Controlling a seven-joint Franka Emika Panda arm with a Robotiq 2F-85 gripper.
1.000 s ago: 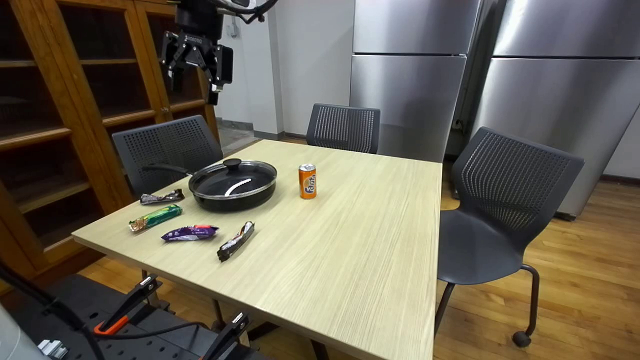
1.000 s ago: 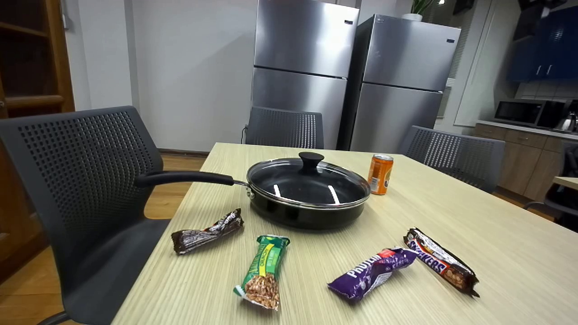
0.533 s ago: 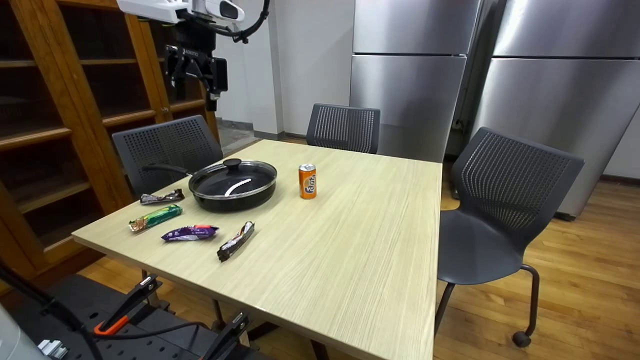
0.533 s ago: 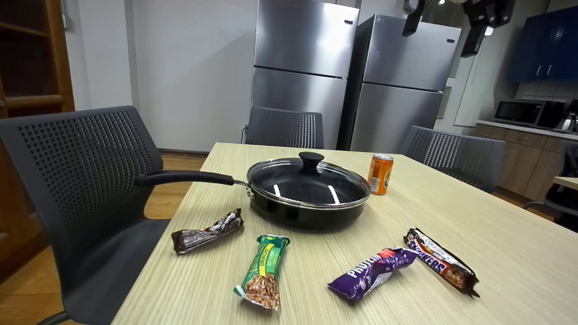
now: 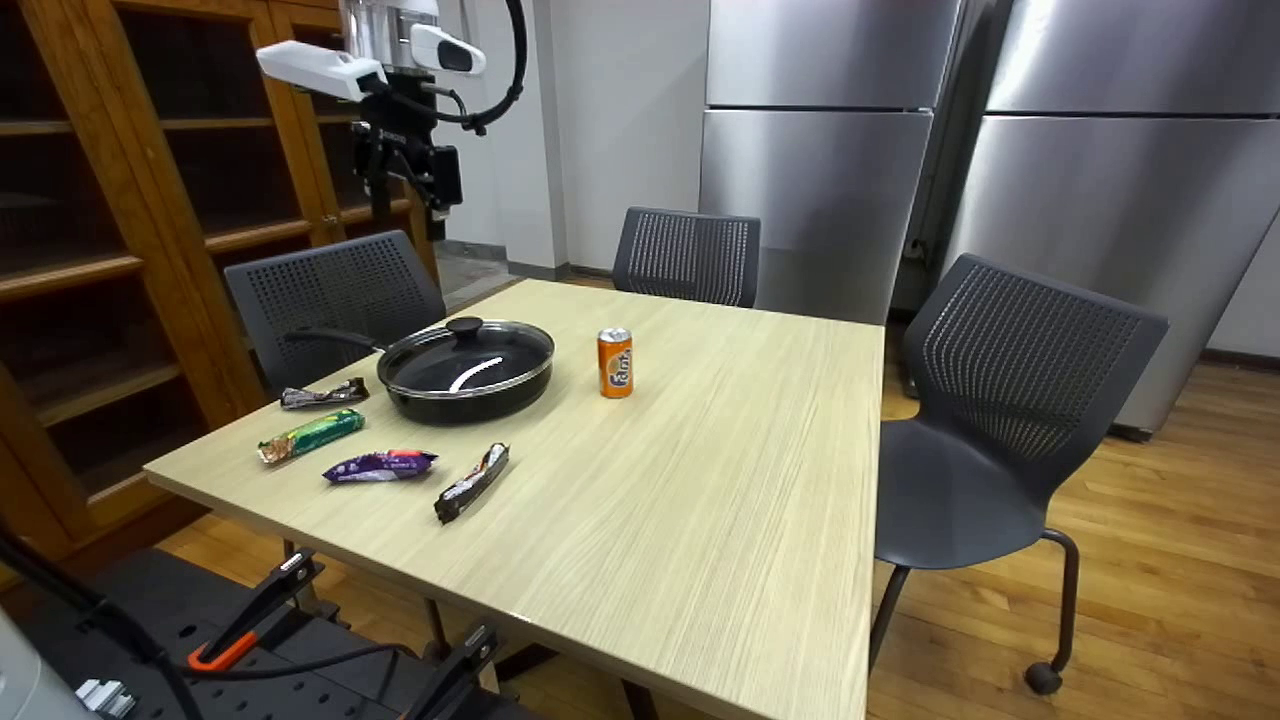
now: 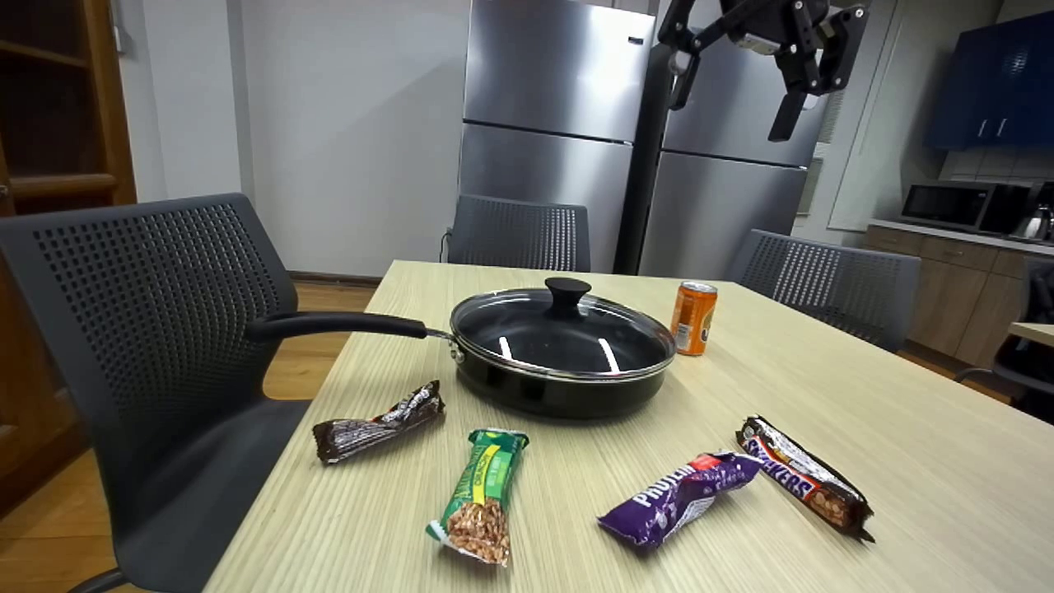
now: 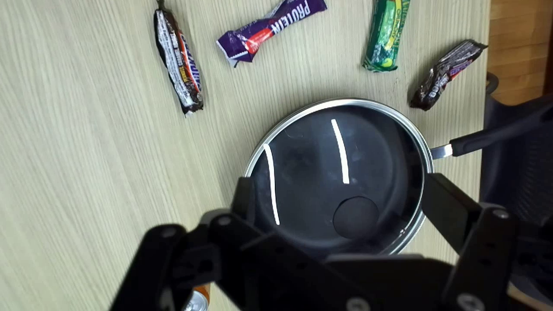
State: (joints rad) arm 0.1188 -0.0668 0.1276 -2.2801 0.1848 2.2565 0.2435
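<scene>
Below the claw, with a wide gap of air left in between, a round black frying pan is carried by the pale wood-grain table. Its clear glass lid, banded with shiny metal, is set on top, and the lid's round black knob is framed between the two fingers in the wrist view. Those fingers are spread far apart and pointed downward. To the right of the claw in the wrist view, the pan's long black handle is carried out over the table's edge, towards a dark grey plastic chair with a perforated back. Near that same edge a crinkled dark-brown snack bar is laid, one end almost brought up to the brink. Ahead of the claw, past the pan's rim, a slim green-wrapped granola bar and a purple-wrapped protein bar are placed, with a stretch of tabletop left between them. Farther left in that view, a brown-wrapped Snickers bar is set apart from both the purple bar and the pan. Behind the claw's linkage, at the foot of the wrist view, an orange metal Fanta can is mostly hidden; in both exterior views it is seen upright, and in an exterior view a strip of wood is shown between it and the pan.
</scene>
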